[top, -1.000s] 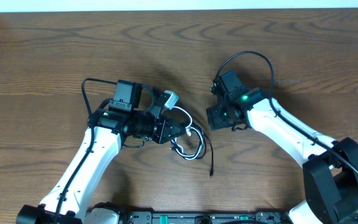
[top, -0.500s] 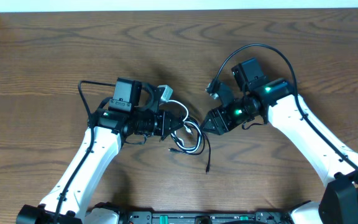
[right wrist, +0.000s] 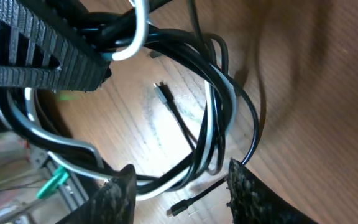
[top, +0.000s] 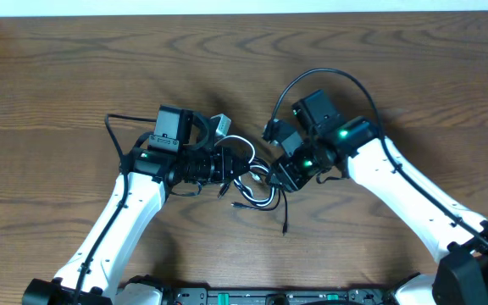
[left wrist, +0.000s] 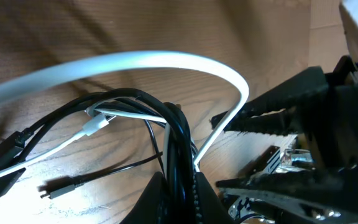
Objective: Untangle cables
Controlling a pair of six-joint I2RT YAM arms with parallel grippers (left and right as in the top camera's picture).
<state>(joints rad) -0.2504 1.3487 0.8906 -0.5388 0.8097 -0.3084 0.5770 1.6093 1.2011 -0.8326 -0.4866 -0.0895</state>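
**A:** Black cord [left wrist: 176, 134] and white cord [left wrist: 166, 59] are knotted together mid-table [top: 58, 85], in the gap between the two arms. One loose black tail trails toward the near edge. Who has what?

**B:** The left gripper [top: 234, 168] is clamped tight on the bunched black strands. The white loop arches up over its fingers, and I can't tell if white is pinched in there too. The right gripper [right wrist: 182, 177] comes in from the right with its jaws partly apart. It straddles several strands of both colours and grips nothing.

**A:** Then the risk is that it takes the whole bundle.

**B:** Agreed. Shutting there would likely catch black and white at once, and a pull would only tighten the knot. My judgement is to shift the tips until one strand sits between them. White is the better pick, since the left already anchors black.

**A:** Which way should it pull?

**B:** Rightward and slightly up, slow, with the left held as a fixed anchor. Watch the small plug [right wrist: 161, 92] lying inside the loop, because it looks apt to snag on a crossing. If the bundle drags along as one lump, I'd release and pick another strand.
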